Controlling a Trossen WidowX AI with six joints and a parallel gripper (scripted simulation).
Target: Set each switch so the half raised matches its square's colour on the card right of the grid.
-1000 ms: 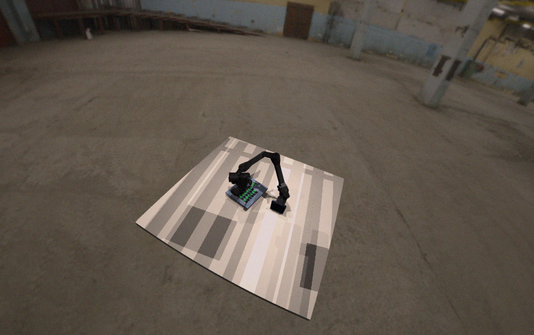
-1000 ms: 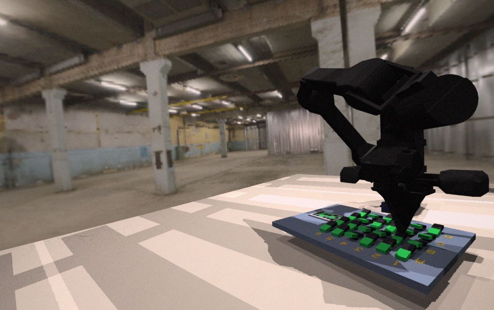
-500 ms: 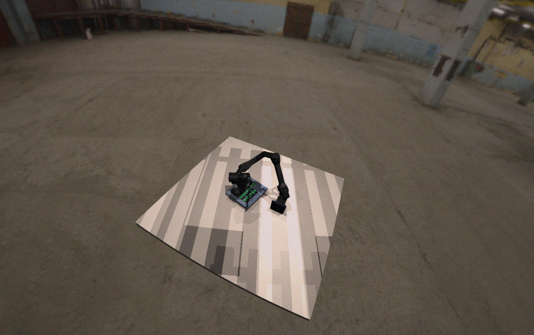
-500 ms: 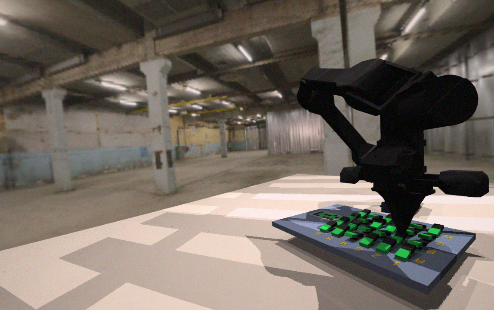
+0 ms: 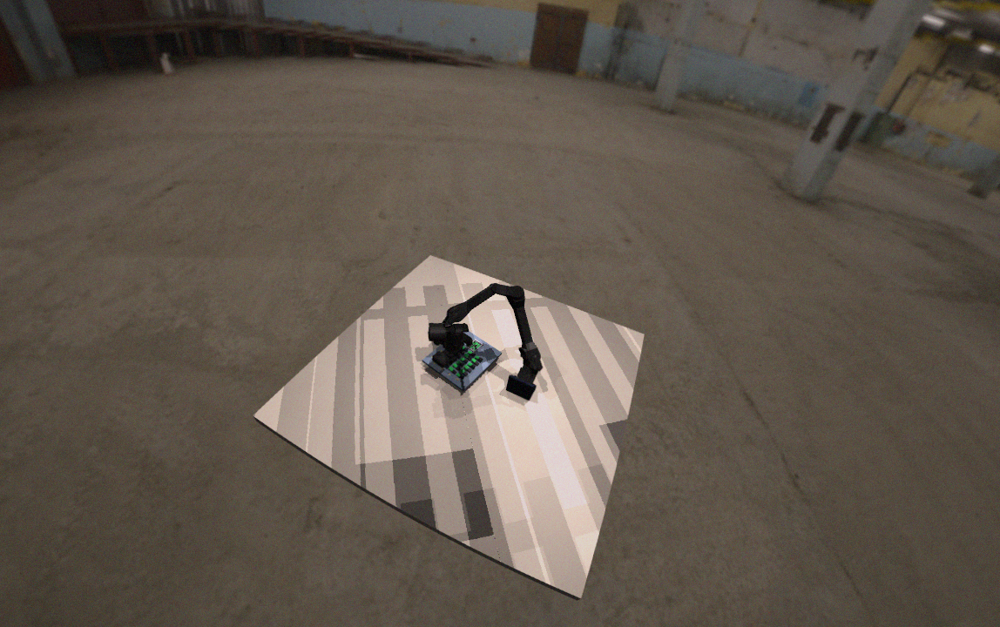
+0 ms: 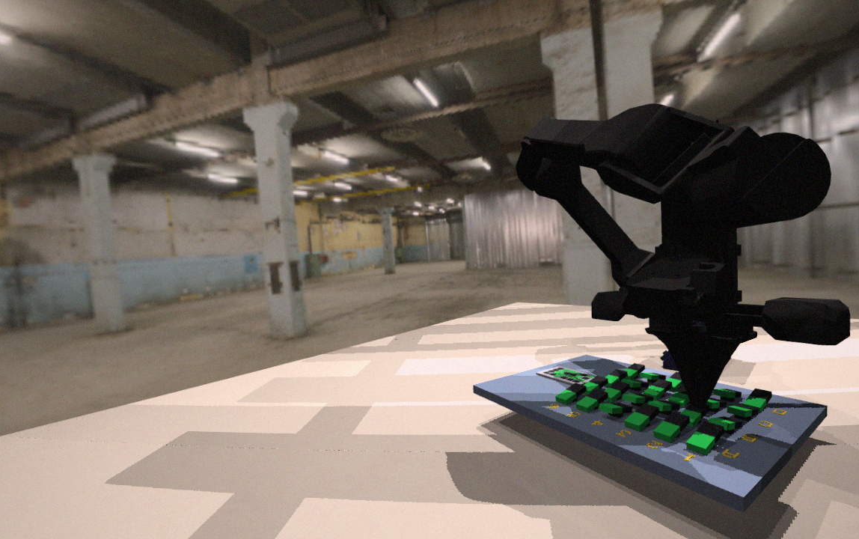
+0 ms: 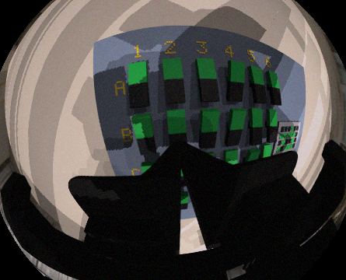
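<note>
Your gripper (image 5: 445, 360) (image 6: 700, 404) (image 7: 178, 148): fingers together, nothing held. Tips at B2 switch (image 7: 176, 122), near half; contact unclear to you. Panel (image 5: 462, 387) (image 6: 610, 439) (image 7: 103, 50) under gripper; card (image 6: 563, 375) (image 7: 288, 137) beside column 6, squares too small to read surely. Fingers hide much of rows C, D in wrist view.

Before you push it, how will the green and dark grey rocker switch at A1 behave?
The green and dark grey rocker switch at A1 looks blocky, so probably stiff. Its two-part shape suggests it would tip rather than slide.
</note>
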